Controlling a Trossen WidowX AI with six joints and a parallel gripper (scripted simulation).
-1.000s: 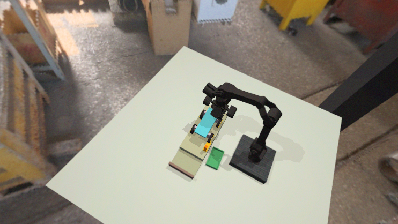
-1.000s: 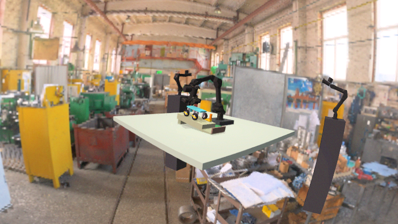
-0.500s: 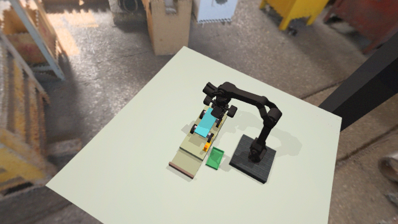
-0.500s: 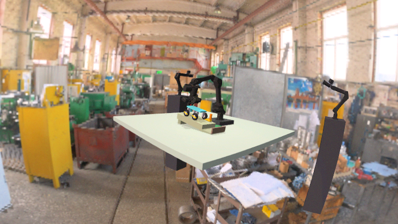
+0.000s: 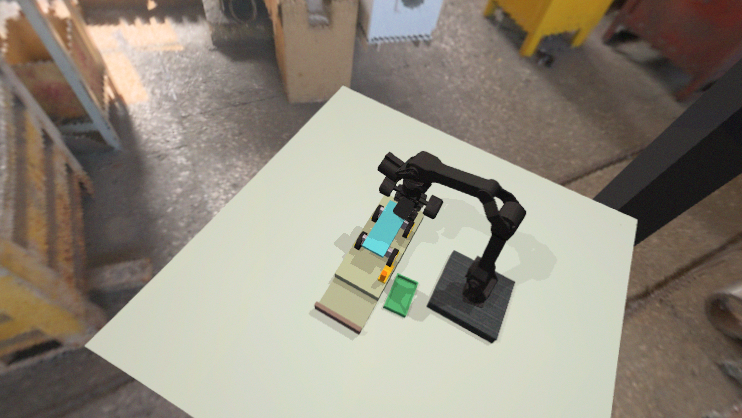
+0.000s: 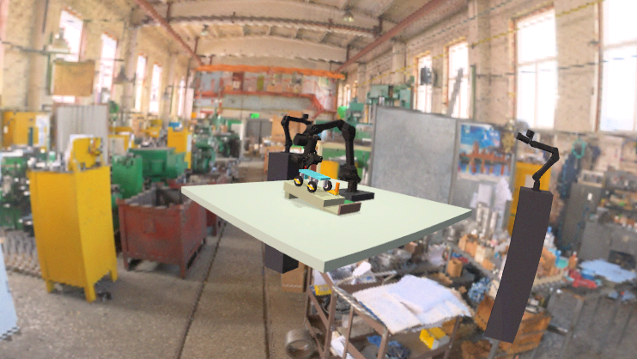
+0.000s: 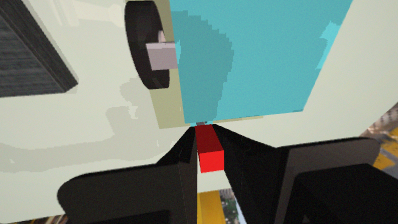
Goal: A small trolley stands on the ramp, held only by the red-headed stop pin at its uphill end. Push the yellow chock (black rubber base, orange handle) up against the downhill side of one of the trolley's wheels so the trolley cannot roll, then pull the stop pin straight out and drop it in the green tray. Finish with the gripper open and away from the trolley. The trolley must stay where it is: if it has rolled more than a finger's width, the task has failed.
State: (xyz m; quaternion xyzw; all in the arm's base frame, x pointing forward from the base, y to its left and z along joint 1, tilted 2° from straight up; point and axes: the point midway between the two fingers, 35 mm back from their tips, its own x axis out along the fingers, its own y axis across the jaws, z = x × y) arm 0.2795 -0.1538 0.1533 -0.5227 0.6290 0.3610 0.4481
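The trolley (image 5: 384, 230) (image 6: 314, 174) (image 7: 270, 60), with a cyan top and black wheels, stands on the beige ramp (image 5: 358, 272) (image 6: 312, 197). The chock (image 5: 385, 273) (image 6: 336, 189) stands upright on the ramp at the downhill side of the lower wheel nearest the arm base; it looks close against the wheel, but contact is too small to tell. My gripper (image 7: 202, 130) is shut on the stop pin (image 7: 211, 161) by its red head, at the trolley's uphill end. The pin's lower part is hidden. The green tray (image 5: 400, 297) lies beside the ramp's lower part, with nothing visible in it.
The arm's dark base (image 5: 451, 308) (image 6: 361, 195) stands on the table (image 5: 249, 321) (image 6: 267, 218), to the side of the ramp and tray. A brown end strip (image 5: 337, 317) (image 6: 349, 208) crosses the ramp's low end. The trolley's top lies close to the fingers in the wrist view.
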